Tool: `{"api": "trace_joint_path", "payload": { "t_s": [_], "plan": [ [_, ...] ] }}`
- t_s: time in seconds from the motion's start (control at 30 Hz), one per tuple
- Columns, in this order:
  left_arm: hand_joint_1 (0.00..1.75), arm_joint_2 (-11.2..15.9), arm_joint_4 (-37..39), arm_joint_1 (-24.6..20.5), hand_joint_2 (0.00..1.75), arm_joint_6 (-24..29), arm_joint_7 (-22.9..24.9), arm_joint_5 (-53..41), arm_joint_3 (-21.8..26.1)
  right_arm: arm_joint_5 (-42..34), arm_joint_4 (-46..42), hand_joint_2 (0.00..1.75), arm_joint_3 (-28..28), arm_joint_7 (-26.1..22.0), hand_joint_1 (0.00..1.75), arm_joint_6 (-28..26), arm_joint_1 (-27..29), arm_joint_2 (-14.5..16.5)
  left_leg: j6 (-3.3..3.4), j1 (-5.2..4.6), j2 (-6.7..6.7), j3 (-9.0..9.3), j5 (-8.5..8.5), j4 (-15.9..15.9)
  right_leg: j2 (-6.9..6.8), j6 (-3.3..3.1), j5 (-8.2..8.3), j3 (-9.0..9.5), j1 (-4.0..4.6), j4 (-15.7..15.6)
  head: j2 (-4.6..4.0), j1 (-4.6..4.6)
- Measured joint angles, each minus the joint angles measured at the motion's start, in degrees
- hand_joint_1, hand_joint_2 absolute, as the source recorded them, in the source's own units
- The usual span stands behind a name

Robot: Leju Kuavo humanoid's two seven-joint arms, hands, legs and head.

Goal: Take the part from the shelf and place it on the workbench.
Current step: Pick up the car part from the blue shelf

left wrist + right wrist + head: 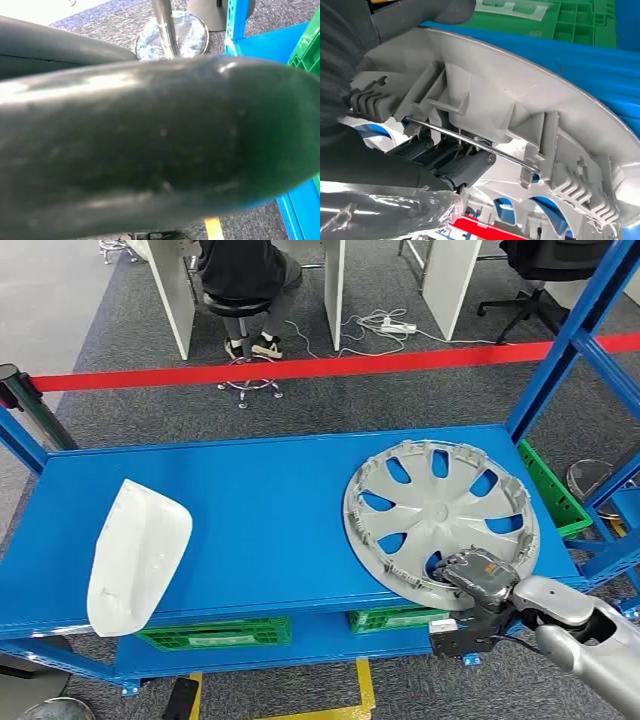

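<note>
A silver wheel cover (441, 510) lies inner face up on the right part of the blue shelf (264, 490), its near edge over the shelf's front. My right hand (475, 585) grips that near rim. In the right wrist view the dark fingers (444, 165) sit inside the wheel cover (501, 100) beside its wire ring, and the thumb (414, 15) lies against the outer face of the rim.
A white curved panel (136, 555) rests on the shelf's left end, overhanging the front edge. Green crates (219, 633) stand on the lower level, another green crate (555, 490) at the right. Blue uprights (566, 340) rise at the right. A person (241, 280) sits beyond red tape (302, 368).
</note>
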Motion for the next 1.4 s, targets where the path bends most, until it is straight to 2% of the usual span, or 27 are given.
{"api": "trace_joint_path", "payload": {
  "t_s": [0.07,0.17,0.33,0.63,1.4],
  "plan": [
    [0.00,0.00,0.00,0.00,0.00,0.02,-0.03,0.17,0.00,0.57,-0.07,1.75,-0.02,0.16,1.52,-0.90,0.34,0.04,0.00,0.00,0.00,-0.01,0.00,0.00,-0.01,0.00,0.00,0.00,0.00,0.00,0.00,0.01],
    [0.00,0.00,0.00,0.07,0.00,0.10,-0.21,0.56,0.02,3.27,-1.14,1.75,-0.30,0.78,1.71,-4.19,1.70,0.26,0.00,0.00,-0.01,-0.04,0.00,0.00,-0.02,0.00,0.00,-0.02,0.00,0.01,0.00,0.01],
    [0.00,0.08,0.00,0.38,0.00,0.32,-0.57,1.58,0.20,9.79,-6.36,1.75,-1.79,1.88,1.75,-10.65,6.56,1.20,-0.01,0.00,-0.04,-0.17,-0.02,0.00,-0.05,-0.02,-0.02,-0.16,0.00,0.04,0.00,-0.01],
    [0.00,0.15,0.00,0.62,0.00,0.63,-0.87,1.71,0.40,11.32,-11.49,1.75,-3.30,2.51,1.75,-11.33,10.71,2.29,-0.02,0.00,-0.05,-0.29,-0.02,0.00,-0.08,-0.03,-0.05,-0.26,0.00,0.06,0.00,0.01],
    [0.00,0.17,0.00,0.68,0.00,0.70,-1.05,1.90,0.66,11.98,-12.57,1.75,-5.33,2.32,1.75,-11.95,12.36,2.90,-0.02,0.00,-0.05,-0.32,-0.02,0.00,-0.07,-0.03,-0.05,-0.32,0.00,0.06,0.00,0.01]
  ]
}}
